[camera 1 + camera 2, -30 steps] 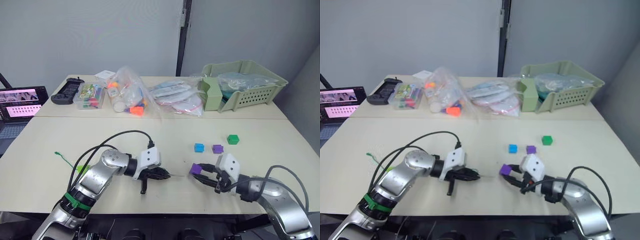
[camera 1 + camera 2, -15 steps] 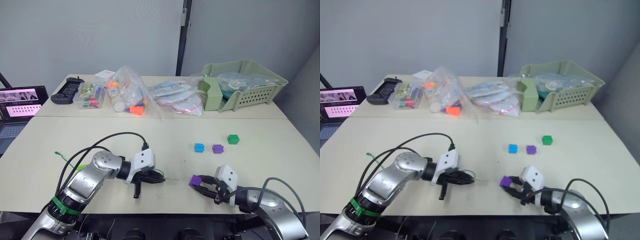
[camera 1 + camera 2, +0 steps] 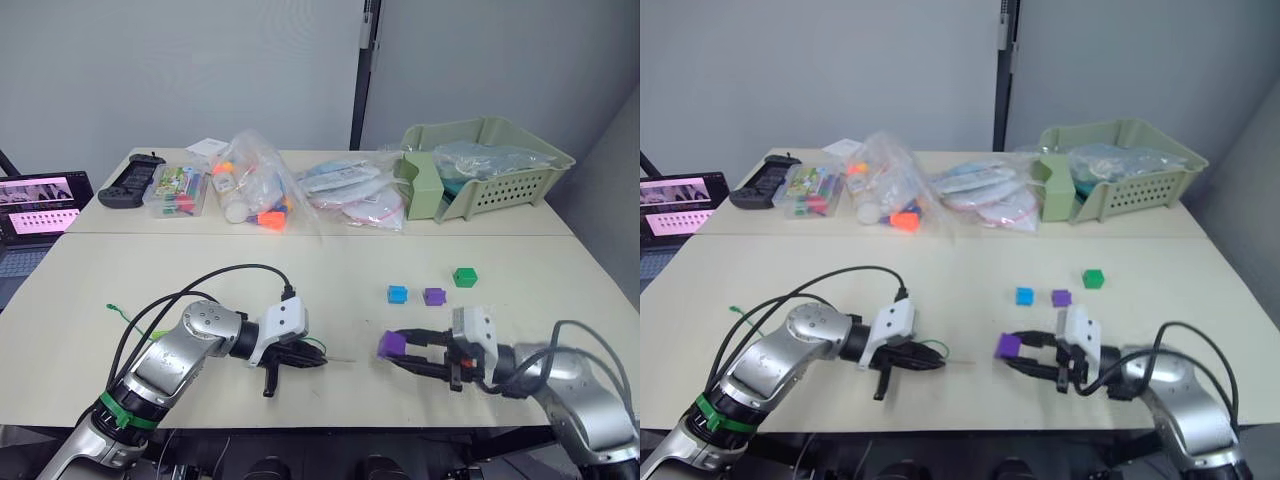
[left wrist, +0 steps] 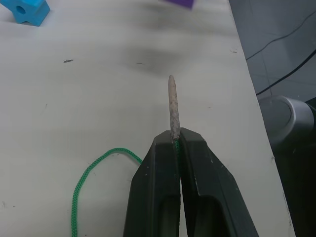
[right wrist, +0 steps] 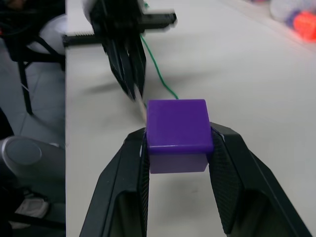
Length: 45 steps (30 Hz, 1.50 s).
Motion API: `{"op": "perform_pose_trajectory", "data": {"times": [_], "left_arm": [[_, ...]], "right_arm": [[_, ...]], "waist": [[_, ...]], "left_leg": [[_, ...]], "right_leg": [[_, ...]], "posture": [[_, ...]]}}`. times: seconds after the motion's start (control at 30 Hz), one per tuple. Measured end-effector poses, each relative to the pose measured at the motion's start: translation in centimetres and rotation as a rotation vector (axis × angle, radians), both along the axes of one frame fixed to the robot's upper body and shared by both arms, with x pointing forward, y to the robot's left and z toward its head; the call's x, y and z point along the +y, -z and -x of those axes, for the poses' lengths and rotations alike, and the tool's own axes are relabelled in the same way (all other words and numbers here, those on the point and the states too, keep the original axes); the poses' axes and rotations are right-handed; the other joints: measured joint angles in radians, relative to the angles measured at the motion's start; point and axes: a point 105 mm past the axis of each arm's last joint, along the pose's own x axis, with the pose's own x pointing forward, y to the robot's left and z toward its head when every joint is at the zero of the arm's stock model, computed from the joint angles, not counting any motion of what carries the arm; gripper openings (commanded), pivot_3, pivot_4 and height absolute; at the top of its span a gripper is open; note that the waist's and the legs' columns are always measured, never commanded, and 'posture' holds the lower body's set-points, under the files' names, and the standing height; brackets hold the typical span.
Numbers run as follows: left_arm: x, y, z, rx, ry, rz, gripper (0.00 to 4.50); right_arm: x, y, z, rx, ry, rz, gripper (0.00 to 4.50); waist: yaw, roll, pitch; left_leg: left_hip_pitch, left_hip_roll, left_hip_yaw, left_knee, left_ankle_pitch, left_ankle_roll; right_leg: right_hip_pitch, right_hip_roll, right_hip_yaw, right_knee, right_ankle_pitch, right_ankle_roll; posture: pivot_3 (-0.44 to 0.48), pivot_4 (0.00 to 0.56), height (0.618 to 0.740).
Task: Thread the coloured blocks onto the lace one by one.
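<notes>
Two pale tables (image 3: 330, 262) butted together w/ a seam across.

Near table: blue block (image 3: 398, 294), purple block (image 3: 434, 296) just beside it, dark green block (image 3: 465, 277) a bit further back-right; green lace (image 3: 128, 318) trails over the left part, knot end near the left edge. Far table: black controller-like device (image 3: 128, 183), clear box of coloured bits (image 3: 178, 190), clear bags of orange/multicolour toys (image 3: 255, 190), more flat clear bags (image 3: 350, 195), pale green basket (image 3: 482, 170) at right holding bagged stuff. Laptop (image 3: 38, 200) at far left, beside the tables' edge.
</notes>
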Motion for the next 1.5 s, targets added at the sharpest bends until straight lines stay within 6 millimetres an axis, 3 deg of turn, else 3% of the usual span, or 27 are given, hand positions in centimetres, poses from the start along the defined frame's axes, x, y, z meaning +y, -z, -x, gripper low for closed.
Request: {"op": "perform_pose_trajectory", "data": {"times": [0.1, 0.37, 0.63, 0.83, 1.3, 1.37, 1.5], "left_arm": [[-0.1, -0.1, 0.2, 0.003, 0.004, 0.001, 0.00], [-0.2, -0.2, 0.7, 0.009, 0.004, 0.005, 0.00], [0.1, -0.2, 0.9, 0.011, -0.005, -0.011, 0.00], [0.1, -0.3, 0.9, 0.008, -0.007, -0.016, 0.00], [0.3, -0.1, 0.8, 0.003, -0.031, -0.019, 0.00], [0.3, -0.1, 0.8, -0.001, -0.035, -0.018, 0.00], [0.3, -0.1, 0.8, -0.004, -0.038, -0.017, 0.00]], "right_arm": [[-0.1, -0.3, 0.0, -0.014, -0.023, 0.027, 1.15], [-0.8, 2.0, 0.0, -0.006, -0.055, 0.107, 1.15], [-1.9, 6.2, -0.7, 0.070, -0.014, 0.244, 1.15], [-1.8, 6.5, -1.0, 0.078, 0.011, 0.229, 1.15], [-0.8, 7.1, -0.7, 0.116, 0.403, 0.034, 1.15], [-0.5, 7.2, -0.4, 0.120, 0.464, 0.012, 2.20], [-0.1, 7.6, 0.5, 0.159, 0.494, -0.009, 3.56]], "waist": [[0.005, 0.000, 0.000], [0.002, 0.000, 0.001], [0.001, 0.000, 0.001], [0.001, 0.000, 0.001], [-0.004, 0.000, 0.001], [-0.003, 0.000, 0.001], [-0.002, 0.001, 0.001]], "left_leg": [[-0.001, -0.001, 0.000, 0.000, 0.000, 0.000], [0.000, 0.000, 0.000, 0.000, 0.000, 0.000], [0.000, -0.001, 0.000, 0.000, 0.000, 0.000], [0.001, 0.000, 0.000, 0.000, 0.000, 0.000], [0.002, 0.003, 0.001, 0.000, 0.000, 0.000], [0.002, 0.003, 0.001, 0.000, 0.000, 0.000], [0.000, 0.003, 0.002, 0.000, 0.000, 0.000]], "right_leg": [[0.000, -0.001, 0.000, 0.000, 0.000, 0.000], [0.000, -0.001, 0.000, 0.000, 0.000, 0.000], [0.000, -0.001, 0.000, 0.000, 0.000, 0.000], [0.001, 0.000, 0.000, 0.000, 0.000, 0.000], [0.001, 0.001, 0.001, 0.001, 0.000, -0.001], [0.001, 0.001, 0.001, 0.001, 0.000, -0.001], [-0.001, 0.000, 0.002, 0.001, 0.000, -0.001]], "posture": [[0.000, 0.150, 0.740], [0.000, 0.150, 0.740], [0.000, 0.150, 0.740], [0.000, 0.150, 0.740], [0.000, 0.150, 0.740], [0.000, 0.150, 0.740], [0.000, 0.150, 0.740]]}}
